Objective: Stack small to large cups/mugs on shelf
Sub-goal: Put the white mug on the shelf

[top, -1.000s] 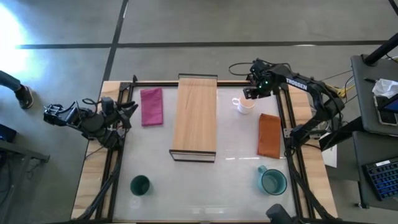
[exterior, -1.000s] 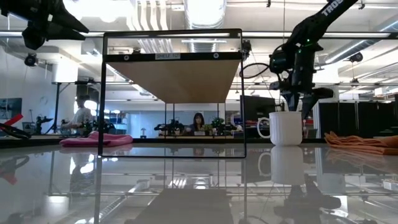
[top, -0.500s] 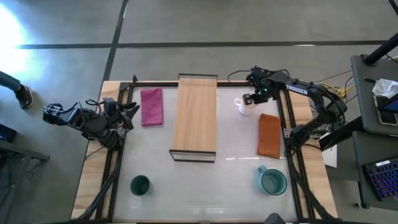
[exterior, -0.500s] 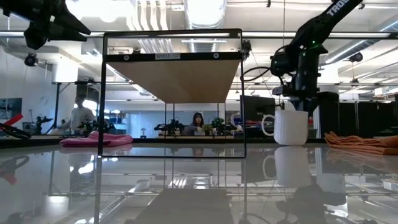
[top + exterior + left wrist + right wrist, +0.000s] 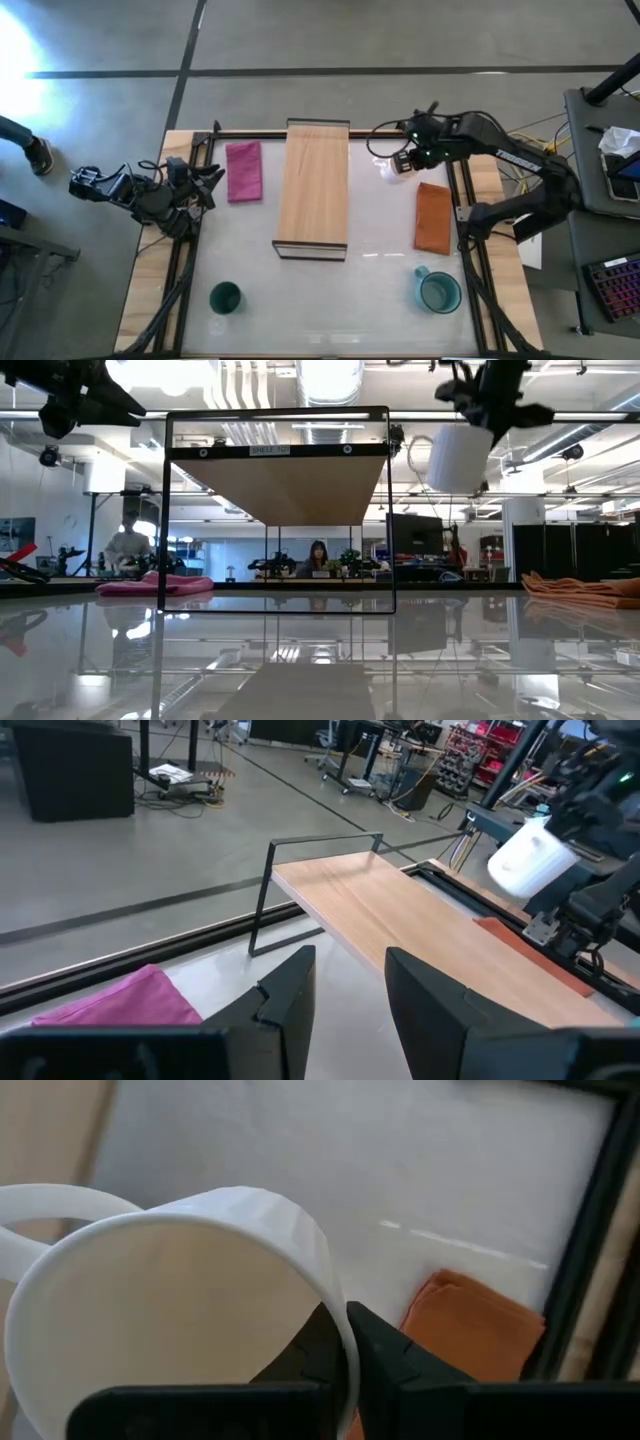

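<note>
The white mug (image 5: 391, 167) is held clear of the surface (image 5: 330, 290) by the right hand (image 5: 407, 160), whose fingers are clamped together on the mug's rim, one inside and one outside, as is seen in the right wrist view (image 5: 180, 1330). In the low view the mug (image 5: 458, 458) hangs tilted, high up and level with the top of the shelf frame, with nothing beneath it. From above it lies just beside the far right corner of the shelf (image 5: 314, 185), between the shelf and the orange cloth (image 5: 433, 217), and it is not over the board.

The shelf stands at the middle of the surface, and nothing is seen on its light-wood board. The teal mug (image 5: 438, 291) stands at the near right of the surface, just beyond the near end of the orange cloth. The small dark green cup (image 5: 225, 297) stands at the near left, well apart from the shelf. A pink cloth (image 5: 243, 170) lies just beside the shelf's left edge.

The left hand (image 5: 90, 184) is parked beyond the left edge of the surface, with its fingers (image 5: 290, 1010) apart and nothing between them. People are seen in the room behind the surface in the low view.
</note>
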Robot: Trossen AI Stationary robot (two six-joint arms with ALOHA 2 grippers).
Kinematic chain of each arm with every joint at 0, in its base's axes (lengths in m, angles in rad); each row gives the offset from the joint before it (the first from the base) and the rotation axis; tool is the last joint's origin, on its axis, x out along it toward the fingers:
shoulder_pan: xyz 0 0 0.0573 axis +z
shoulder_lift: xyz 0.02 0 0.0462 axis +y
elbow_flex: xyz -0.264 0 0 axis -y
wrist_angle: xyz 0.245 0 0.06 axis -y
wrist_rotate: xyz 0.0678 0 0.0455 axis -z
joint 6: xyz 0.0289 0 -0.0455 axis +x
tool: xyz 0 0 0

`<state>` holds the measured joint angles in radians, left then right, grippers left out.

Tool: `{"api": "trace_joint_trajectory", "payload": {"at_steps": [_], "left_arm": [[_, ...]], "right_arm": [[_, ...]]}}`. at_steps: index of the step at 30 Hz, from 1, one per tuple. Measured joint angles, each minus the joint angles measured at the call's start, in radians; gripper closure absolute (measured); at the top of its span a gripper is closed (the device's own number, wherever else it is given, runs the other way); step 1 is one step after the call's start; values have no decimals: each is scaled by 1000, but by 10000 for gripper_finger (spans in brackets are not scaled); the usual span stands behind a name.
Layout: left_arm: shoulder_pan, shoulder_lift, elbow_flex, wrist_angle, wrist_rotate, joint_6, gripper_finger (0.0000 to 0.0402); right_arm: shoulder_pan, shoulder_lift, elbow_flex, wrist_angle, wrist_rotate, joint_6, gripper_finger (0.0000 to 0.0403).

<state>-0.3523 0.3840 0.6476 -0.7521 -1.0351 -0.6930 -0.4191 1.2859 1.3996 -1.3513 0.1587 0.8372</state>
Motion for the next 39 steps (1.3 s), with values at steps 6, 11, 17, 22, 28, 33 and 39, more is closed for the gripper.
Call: {"api": "trace_joint_trajectory", "payload": {"at_steps": [6, 11, 17, 22, 28, 33, 39], "left_arm": [[0, 0, 0, 0, 1, 0, 292], [0, 2, 0, 1, 16, -5, 292], [0, 2, 0, 1, 39, -8, 292], [0, 3, 0, 1, 40, -8, 292], [0, 4, 0, 0, 43, -8, 292], [0, 5, 0, 0, 44, -8, 292], [0, 6, 0, -11, 58, -7, 292]], "right_arm": [[71, 82, 121, -94, 52, 34, 394], [85, 146, 187, -86, 1, 37, 394], [252, 279, 372, -53, -54, 122, 394], [377, 405, 546, -105, 7, 270, 394], [478, 553, 721, -98, 17, 447, 390], [530, 701, 892, -169, -1, 520, 391], [548, 771, 931, -138, -25, 580, 390]]}}
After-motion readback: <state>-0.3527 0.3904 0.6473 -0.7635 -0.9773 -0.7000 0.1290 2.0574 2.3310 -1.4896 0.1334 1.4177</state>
